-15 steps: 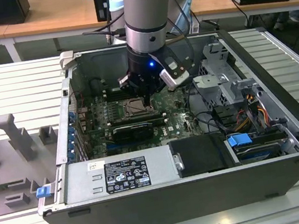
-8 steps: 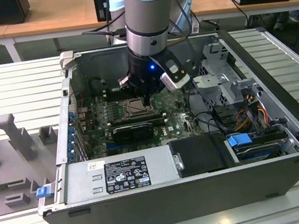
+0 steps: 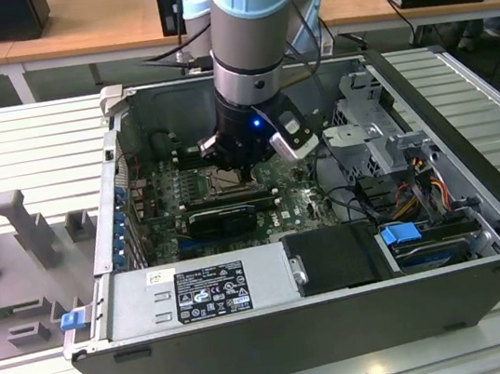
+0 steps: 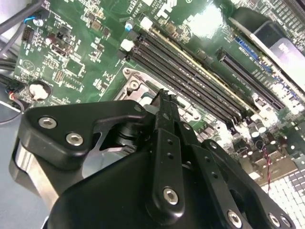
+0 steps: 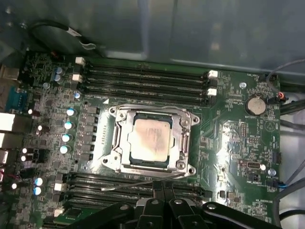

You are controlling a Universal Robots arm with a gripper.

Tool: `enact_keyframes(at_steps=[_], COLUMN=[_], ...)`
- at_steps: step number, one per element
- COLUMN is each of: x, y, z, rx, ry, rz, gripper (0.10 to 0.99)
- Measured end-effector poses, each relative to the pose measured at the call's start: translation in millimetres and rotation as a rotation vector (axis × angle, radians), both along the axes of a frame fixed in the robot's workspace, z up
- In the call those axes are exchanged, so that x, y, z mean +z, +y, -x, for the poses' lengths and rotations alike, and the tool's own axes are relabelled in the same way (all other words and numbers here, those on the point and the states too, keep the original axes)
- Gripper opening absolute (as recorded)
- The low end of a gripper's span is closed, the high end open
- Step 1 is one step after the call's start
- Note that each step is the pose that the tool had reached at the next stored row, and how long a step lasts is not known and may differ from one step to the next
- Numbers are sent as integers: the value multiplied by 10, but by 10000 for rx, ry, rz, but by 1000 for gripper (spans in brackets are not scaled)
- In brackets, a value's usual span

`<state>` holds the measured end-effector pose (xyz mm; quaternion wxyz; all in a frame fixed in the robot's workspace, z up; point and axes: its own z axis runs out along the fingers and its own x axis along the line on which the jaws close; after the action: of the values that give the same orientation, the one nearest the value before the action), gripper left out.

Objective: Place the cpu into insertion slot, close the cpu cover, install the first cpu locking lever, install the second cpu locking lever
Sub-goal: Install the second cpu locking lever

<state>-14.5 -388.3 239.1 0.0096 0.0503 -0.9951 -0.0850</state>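
Inside the open computer case [image 3: 483, 237], lying on its side on the ribbed grey surface [image 3: 18, 146], the arm reaches down onto the green board [image 5: 228, 138] with its pincer [image 3: 240, 171] right over the socket area. In the first wrist view the chip [image 5: 151, 138] sits flat in the slot [image 5: 125, 160], silver top up, square to the frame, so step one looks done. The cover [image 5: 183, 131] lies down flat around the chip, its cut-out centre showing the chip top, so closing looks done or close to it; whether it is fully seated I cannot tell. A thin lever wire [image 5: 138, 182] runs along the near side of the socket, just beside the pincer tips [image 5: 164, 188], slightly tilted and apparently not tucked under its catch. My read: the first lever is not in hand, the second not yet locked, though its position is hard to make out. In the second wrist view the pincer fingers [image 4: 164, 119] look drawn together, tip down by the socket corner [image 4: 136, 83]; they do not pinch the wire, so the grip is empty. The memory slots [image 5: 147, 76] flank the socket on both sides, untouched. Remaining, as judged: both levers.
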Motion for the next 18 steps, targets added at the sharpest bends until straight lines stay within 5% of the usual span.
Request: enact_keyframes(at_steps=[1, 4, 5, 6, 10, 11, 12, 15, 16, 18], x=[-7, -20, -27, -32, -150, -186, -198, -199, -199, -200], y=[-25, -59, -68, -72, -72, -73, -106, -184, -199, -245], z=[7, 61, 127, 285, 332, 371, 406, 410, 426, 459], rx=[10, 64, 93, 106, 121, 133, 135, 139, 140, 141], ry=[28, 29, 29, 29, 29, 29, 26, 15, 11, 5], rz=[-179, -183, -185, -205, -251, -362, -654, -1032, -1429, -1995], gripper=[106, 106, 106, 106, 106, 106, 106, 106, 106, 106])
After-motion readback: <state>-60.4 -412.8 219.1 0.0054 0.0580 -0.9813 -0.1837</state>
